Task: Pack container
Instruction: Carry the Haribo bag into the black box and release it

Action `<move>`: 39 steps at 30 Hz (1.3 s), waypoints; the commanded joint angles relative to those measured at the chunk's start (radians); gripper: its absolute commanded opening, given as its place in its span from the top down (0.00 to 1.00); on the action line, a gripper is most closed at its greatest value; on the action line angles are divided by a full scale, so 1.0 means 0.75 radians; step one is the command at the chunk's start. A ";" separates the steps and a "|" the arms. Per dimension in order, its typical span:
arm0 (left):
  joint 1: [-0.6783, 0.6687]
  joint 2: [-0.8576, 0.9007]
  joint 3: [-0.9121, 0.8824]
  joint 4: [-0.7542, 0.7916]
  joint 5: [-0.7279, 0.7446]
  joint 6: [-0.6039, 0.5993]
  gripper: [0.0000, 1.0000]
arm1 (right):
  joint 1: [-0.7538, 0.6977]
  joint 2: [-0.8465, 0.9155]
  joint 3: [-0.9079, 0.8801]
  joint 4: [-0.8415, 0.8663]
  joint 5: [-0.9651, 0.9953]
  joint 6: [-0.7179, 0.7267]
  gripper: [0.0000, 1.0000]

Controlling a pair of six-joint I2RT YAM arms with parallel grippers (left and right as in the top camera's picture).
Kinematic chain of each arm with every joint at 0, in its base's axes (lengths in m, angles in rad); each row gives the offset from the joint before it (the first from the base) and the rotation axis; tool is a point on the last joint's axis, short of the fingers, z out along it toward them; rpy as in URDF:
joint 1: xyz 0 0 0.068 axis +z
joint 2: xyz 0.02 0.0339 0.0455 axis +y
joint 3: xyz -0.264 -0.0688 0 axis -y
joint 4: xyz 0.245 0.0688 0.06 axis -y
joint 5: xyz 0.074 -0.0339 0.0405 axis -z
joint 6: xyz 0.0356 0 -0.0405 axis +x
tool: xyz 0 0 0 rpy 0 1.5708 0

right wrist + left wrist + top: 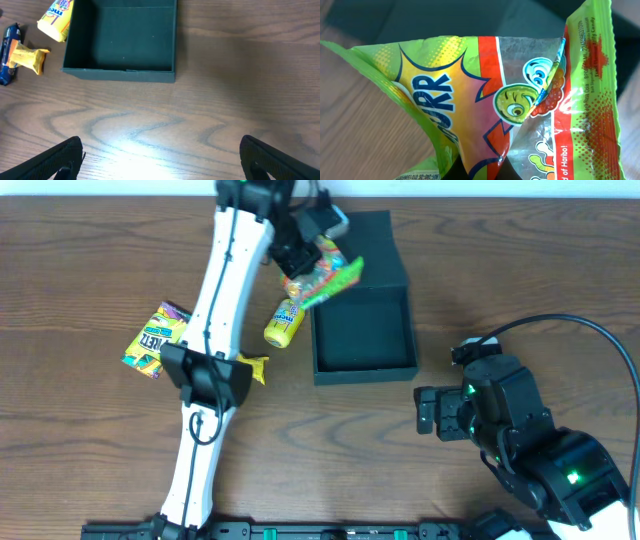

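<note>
The black container (364, 364) lies open on the wood table, its flap lid (378, 248) folded back behind it. Its inside looks bare in the right wrist view, where its near wall (120, 74) faces me. My left gripper (298, 262) is shut on a green and orange gummy packet (326, 278), which hangs over the container's back left corner. That packet (485, 95) fills the left wrist view, with my left gripper (485, 173) only a dark edge at the bottom. My right gripper (430, 410) stands open over bare table right of the container, nothing between its fingers (55, 160).
A yellow snack packet (284, 322) lies just left of the container, also in the right wrist view (56, 20). A blue and yellow wrapper (256, 368) lies beside the left arm. A yellow and green packet (158, 340) lies farther left.
</note>
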 commanded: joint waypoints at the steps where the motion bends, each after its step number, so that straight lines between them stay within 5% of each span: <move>1: -0.097 -0.016 -0.027 -0.008 0.049 0.122 0.94 | -0.010 -0.006 0.009 -0.001 0.005 -0.019 0.01; 15: -0.226 -0.016 -0.361 0.046 0.036 0.207 0.94 | -0.010 -0.006 0.009 -0.001 0.005 -0.019 0.01; 34: -0.224 -0.016 -0.495 0.210 -0.144 0.221 0.94 | -0.010 -0.006 0.009 -0.001 0.005 -0.019 0.01; 35: -0.224 -0.016 -0.495 0.211 -0.144 0.221 0.83 | -0.010 -0.006 0.009 -0.001 0.005 -0.019 0.01; 38: -0.224 -0.016 -0.495 0.209 -0.143 0.178 0.26 | -0.010 -0.006 0.009 -0.001 0.005 -0.019 0.01; 39: -0.224 -0.016 -0.495 0.207 -0.144 0.162 0.18 | -0.010 -0.006 0.009 -0.001 0.005 -0.019 0.01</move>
